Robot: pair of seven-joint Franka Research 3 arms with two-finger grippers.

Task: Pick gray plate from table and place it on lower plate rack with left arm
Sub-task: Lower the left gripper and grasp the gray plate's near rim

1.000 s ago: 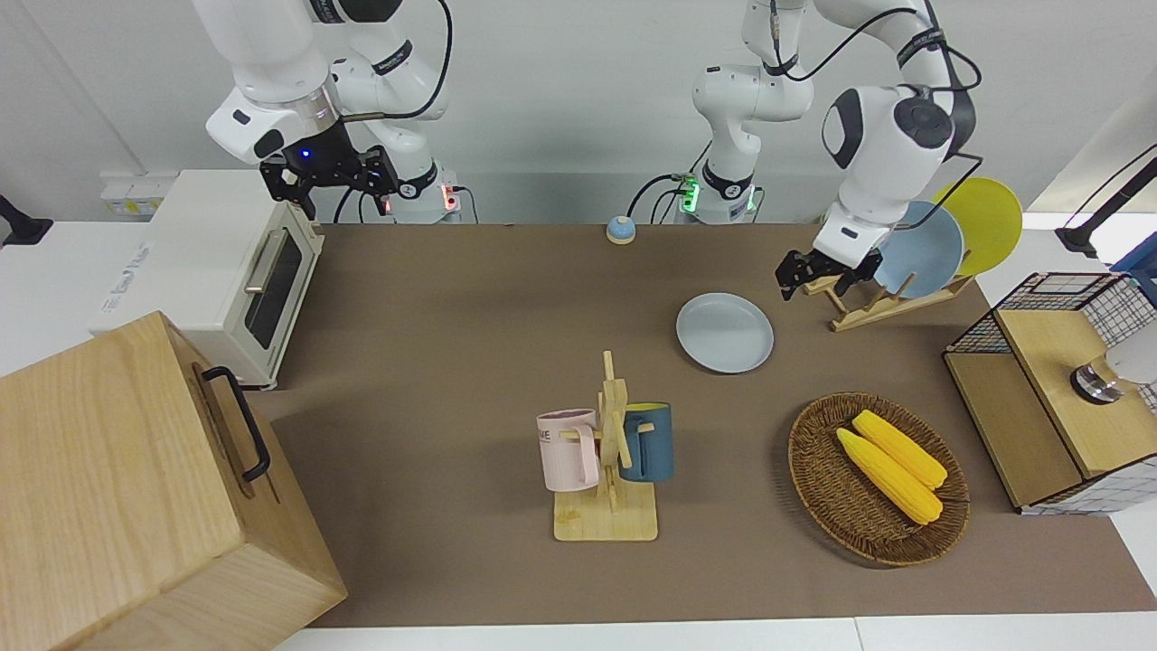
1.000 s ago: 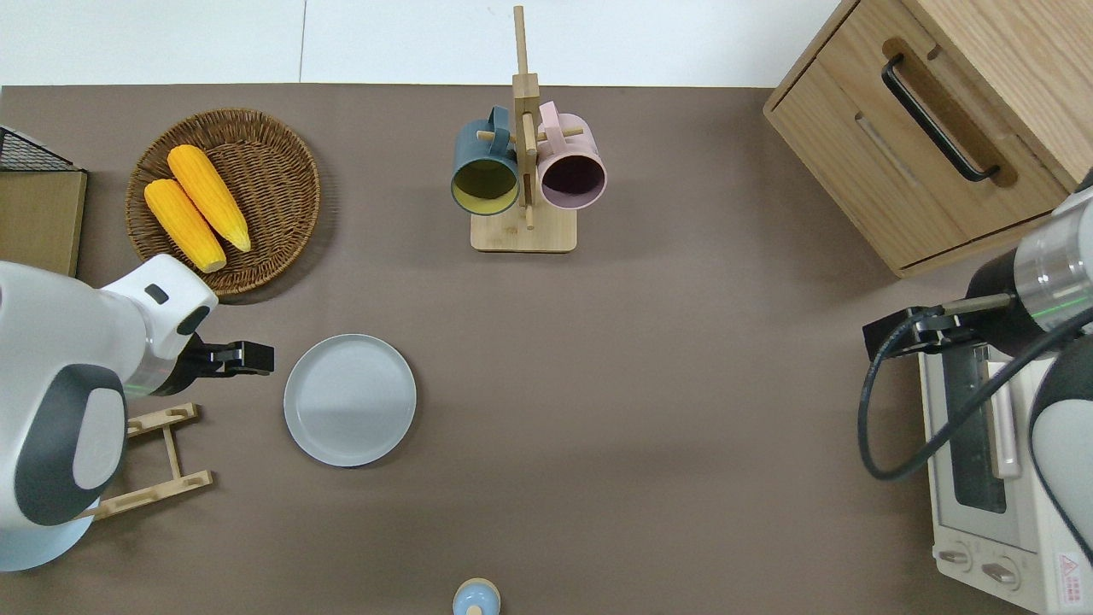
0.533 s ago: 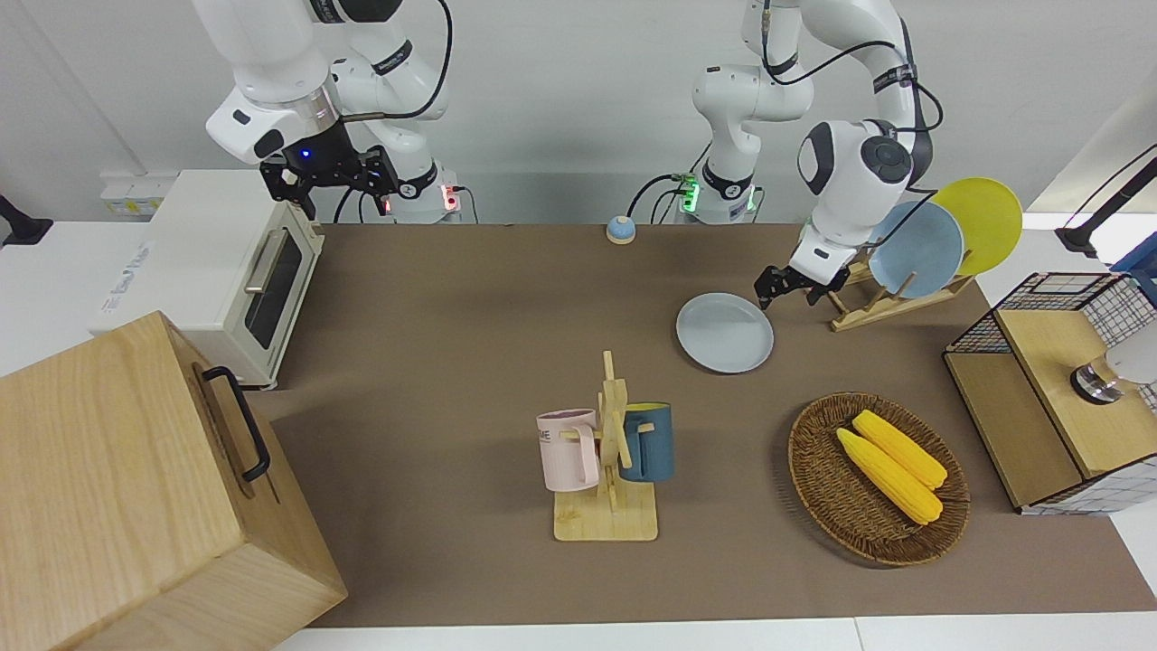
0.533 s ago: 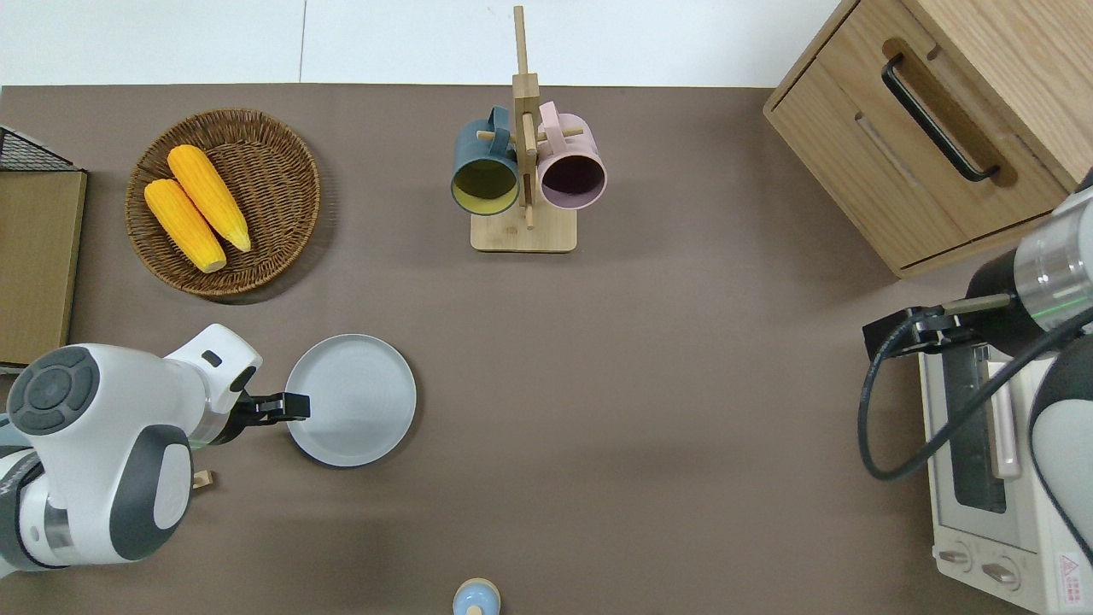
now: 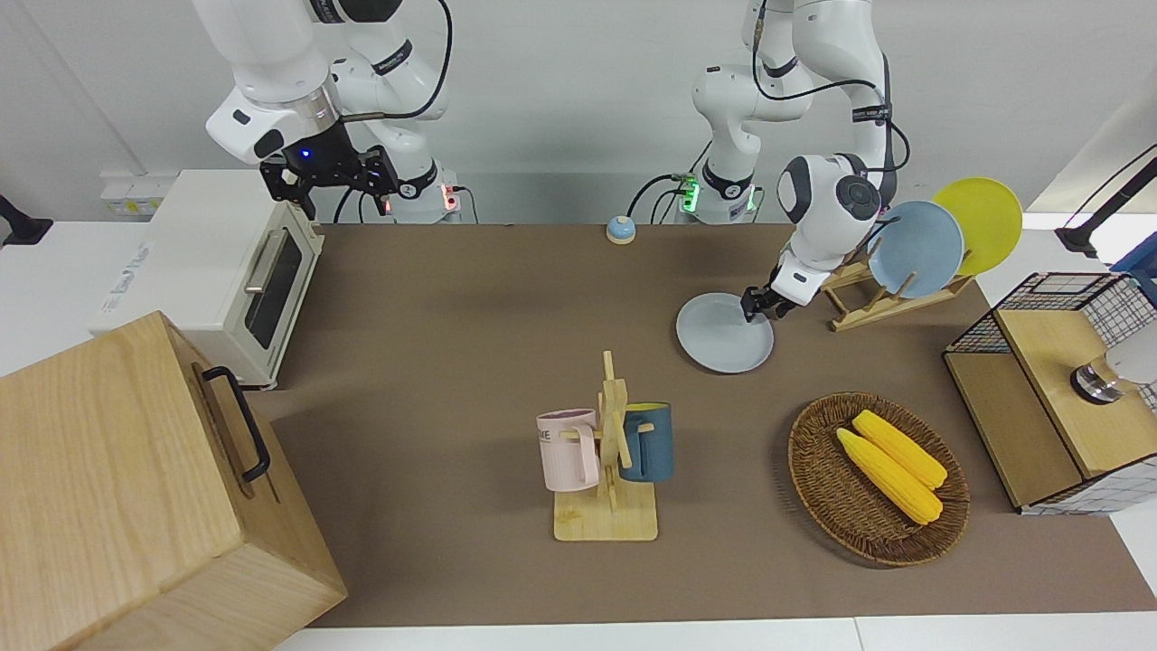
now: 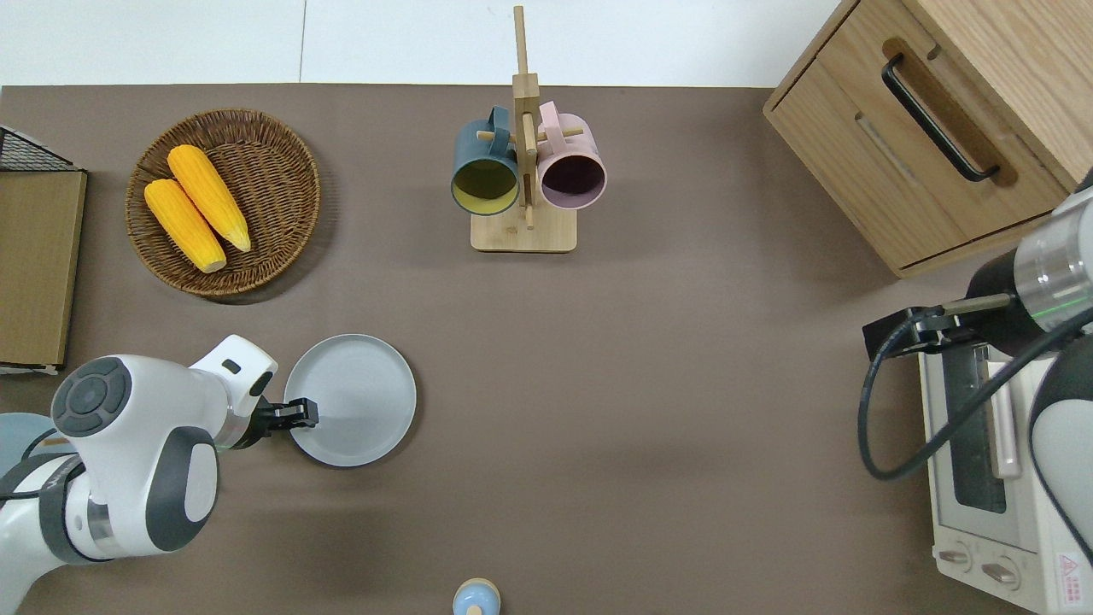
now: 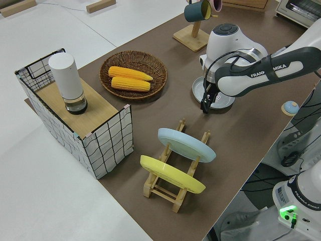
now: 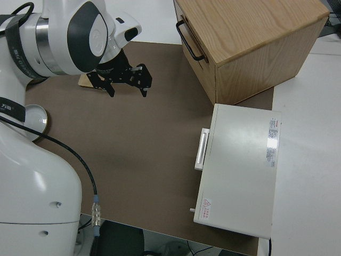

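Observation:
The gray plate [image 5: 719,339] [image 6: 359,393] lies flat on the table [image 5: 470,316] toward the left arm's end. My left gripper [image 5: 754,309] [image 6: 299,414] [image 7: 205,104] is open at the plate's rim, on the side toward the plate rack, with its fingers low at the edge. The light-wood plate rack [image 5: 881,303] [image 7: 170,188] stands beside the plate and holds a sky-blue plate [image 5: 917,249] and a yellow plate [image 5: 981,221] upright. The rack is hidden in the overhead view. My right gripper [image 5: 330,176] [image 8: 127,81] is open, empty and parked.
A wicker basket [image 5: 818,488] with two corn cobs lies farther from the robots than the plate. A mug stand [image 5: 607,452] with two mugs, a wire basket [image 5: 1058,389], a toaster oven [image 5: 217,271], a wooden cabinet [image 5: 136,488] and a small blue knob [image 5: 620,229] are around.
My left gripper has moved from over the plate rack down to the gray plate's rim. The plate has not moved. The right arm is still.

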